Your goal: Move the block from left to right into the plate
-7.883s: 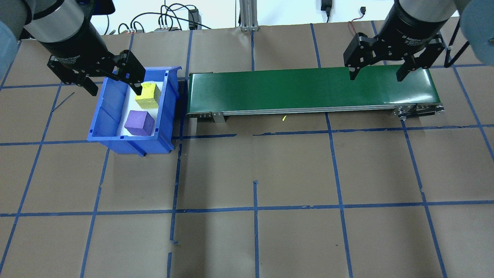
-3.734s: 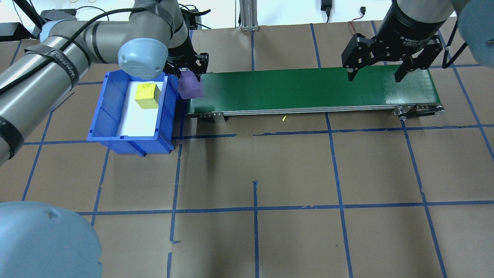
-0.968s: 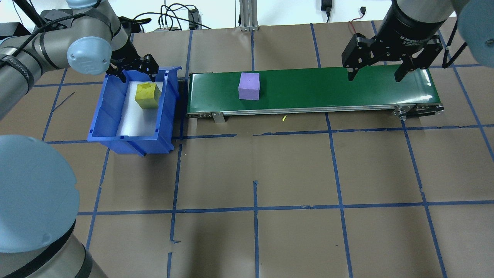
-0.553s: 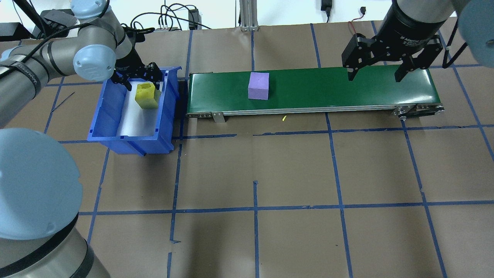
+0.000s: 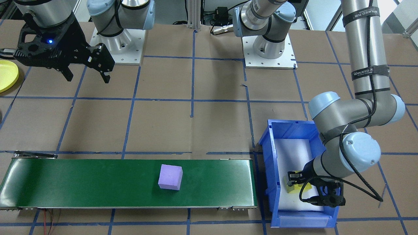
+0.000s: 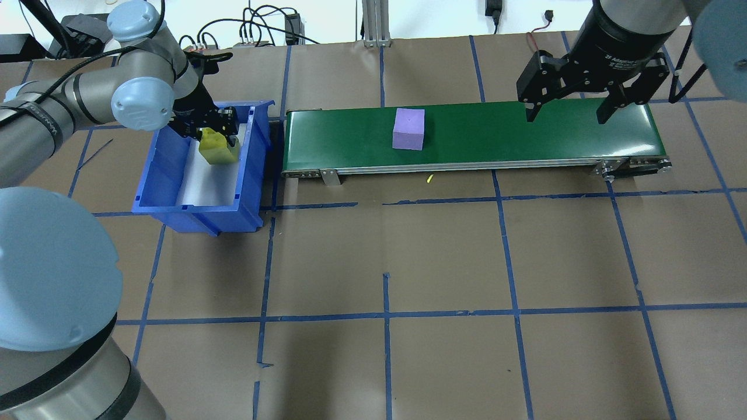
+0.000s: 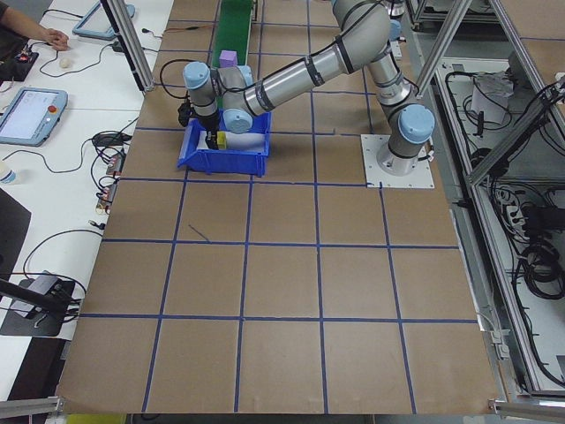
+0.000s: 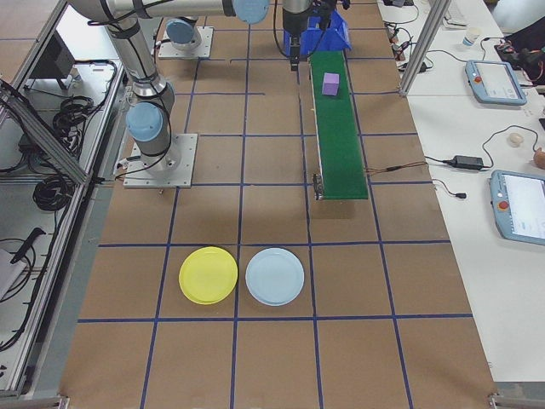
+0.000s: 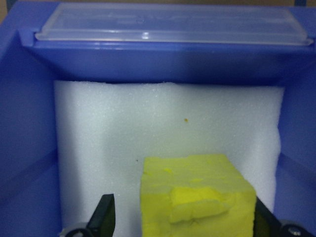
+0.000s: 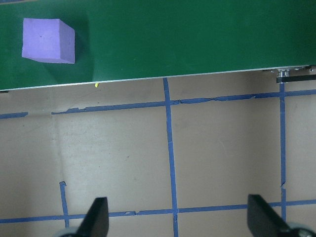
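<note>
Two left fingers [image 9: 104, 217] flank yellow block [image 9: 197, 197].

I see a purple block [image 6: 408, 129] lying flat midway on the green belt, a yellow block [image 6: 213, 149] inside the blue bin, the yellow plate [image 8: 209, 274] lying well apart.

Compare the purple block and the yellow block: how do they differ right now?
Colour: the purple block is lilac, the yellow block yellow-green. Place: purple sits alone on the green conveyor belt; yellow lies in the blue bin on white foam. Surface: purple's faces look clean, yellow's top is gouged. Contact: the left gripper straddles yellow; nothing is near purple. Both are similar-sized cubes.
</note>
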